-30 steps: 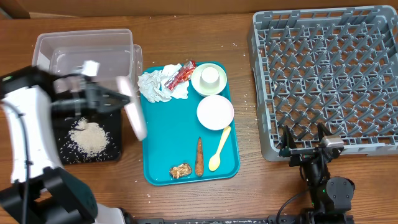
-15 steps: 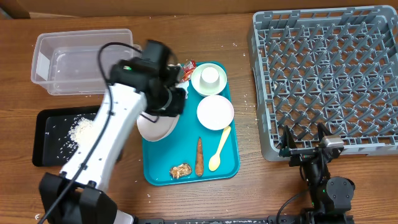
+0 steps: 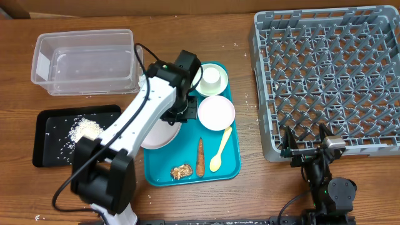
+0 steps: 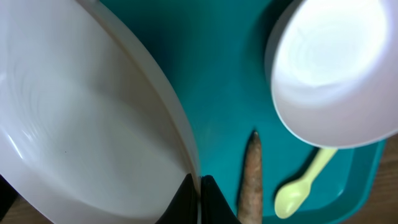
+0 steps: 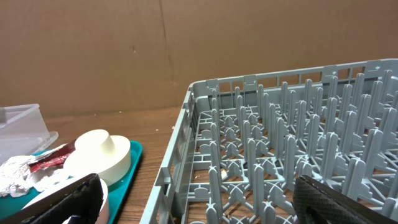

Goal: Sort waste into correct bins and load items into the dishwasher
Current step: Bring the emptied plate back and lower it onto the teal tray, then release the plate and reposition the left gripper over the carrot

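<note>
My left gripper (image 3: 178, 115) (image 4: 199, 196) is shut on the rim of the large pale plate (image 3: 156, 136) (image 4: 81, 124), which lies over the left side of the teal tray (image 3: 187, 150). On the tray are a whitish bowl (image 3: 216, 112) (image 4: 336, 74), a small white cup (image 3: 211, 77) upturned on a second bowl, the orange stick (image 3: 200, 156) (image 4: 252, 180), the brown chunk (image 3: 181, 170) and the yellow spoon (image 3: 220, 149) (image 4: 305, 186). The napkin (image 5: 15, 171) and red wrapper (image 5: 53, 157) show clearly only in the right wrist view. My right gripper (image 3: 307, 149) (image 5: 199, 208) is open and empty by the dish rack (image 3: 328, 75) (image 5: 298, 143).
The clear tub (image 3: 84, 61) stands at the back left. The black tray (image 3: 56, 150) in front of it holds rice crumbs (image 3: 84, 129). My left arm reaches across the tray's left part. Crumbs are scattered on the wooden table.
My left arm has swung right from over the black tray to the teal tray, carrying the plate, which is now less steeply tilted. The right arm has not moved.
</note>
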